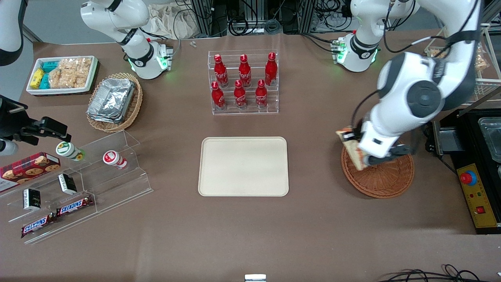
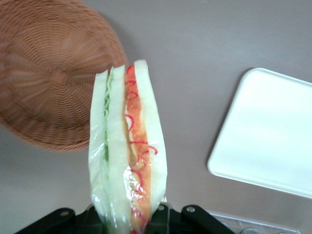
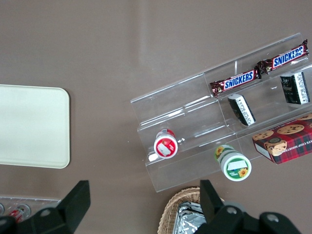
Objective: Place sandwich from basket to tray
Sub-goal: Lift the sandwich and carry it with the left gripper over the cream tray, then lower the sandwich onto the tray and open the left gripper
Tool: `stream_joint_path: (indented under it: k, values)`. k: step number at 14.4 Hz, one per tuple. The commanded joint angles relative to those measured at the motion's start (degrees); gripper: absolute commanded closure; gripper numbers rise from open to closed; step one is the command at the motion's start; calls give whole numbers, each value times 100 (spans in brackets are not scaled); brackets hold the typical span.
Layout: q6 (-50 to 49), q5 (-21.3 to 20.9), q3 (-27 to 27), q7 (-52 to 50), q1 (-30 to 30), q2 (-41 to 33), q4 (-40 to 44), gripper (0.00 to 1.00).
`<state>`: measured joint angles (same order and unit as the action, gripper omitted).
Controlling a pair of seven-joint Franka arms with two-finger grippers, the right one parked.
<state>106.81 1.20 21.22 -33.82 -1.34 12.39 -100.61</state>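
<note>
Your sandwich (image 2: 127,146) is clamped between the fingers of the left gripper (image 1: 358,150) and lifted off the wicker, its red and green filling edge facing the wrist camera. In the front view it hangs over the rim of the basket (image 1: 385,176) at about ten o'clock from the basket's centre, tilted, with the white wrist housing covering part of it. The basket sits toward the working arm's end of the table, with nothing else showing in it. From the basket, the tray (image 1: 243,166) lies at roughly nine o'clock, well apart, flat and bare. At twelve o'clock from the tray you have the clear rack of red bottles (image 1: 244,80), farther from the front camera. Toward the parked arm's end stand the foil trays (image 1: 111,98) in their lighter basket.
</note>
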Motion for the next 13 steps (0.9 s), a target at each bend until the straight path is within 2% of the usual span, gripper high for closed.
stream_joint_path:
  k: [1,6,9,11,13]
  values:
    - [426,-40,435,411,-164,710,454,100]
    - [964,-1348,444,377,-1139,1537,858,100]
    - [1577,-1534,418,18,-1596,1967,815,100]
    - [1868,-1937,418,-264,-1624,2293,797,100]
    - [2079,-2044,418,-458,-1659,2496,797,100]
